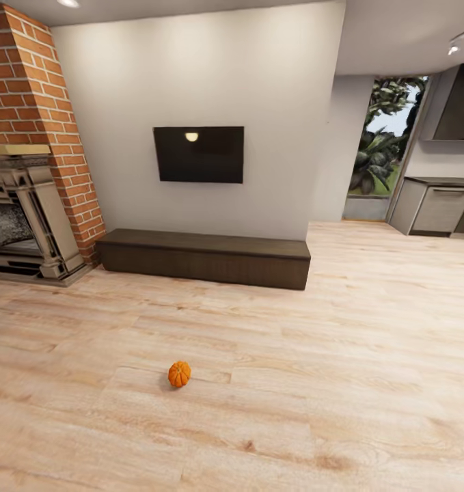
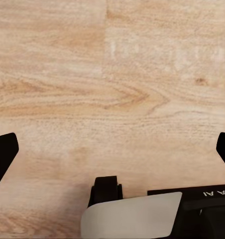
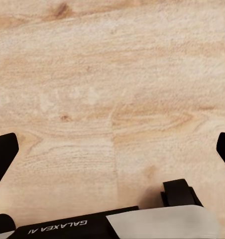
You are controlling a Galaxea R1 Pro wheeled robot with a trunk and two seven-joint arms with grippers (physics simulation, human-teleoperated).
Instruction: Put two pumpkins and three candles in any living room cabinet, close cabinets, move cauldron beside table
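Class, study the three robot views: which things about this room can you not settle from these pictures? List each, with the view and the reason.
- Pumpkin, head view: small and far on the floor; its stem cannot be made out.
- Cabinet, head view: fronts shut, so the inside is hidden.
- Fireplace, head view: cut off by the picture's left edge.
- Left hand and right hand, wrist views: fingertips sit at the picture edges, wide apart, with bare floor between.

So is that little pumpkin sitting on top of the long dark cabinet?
No, the pumpkin lies on the wooden floor, well in front of the cabinet.
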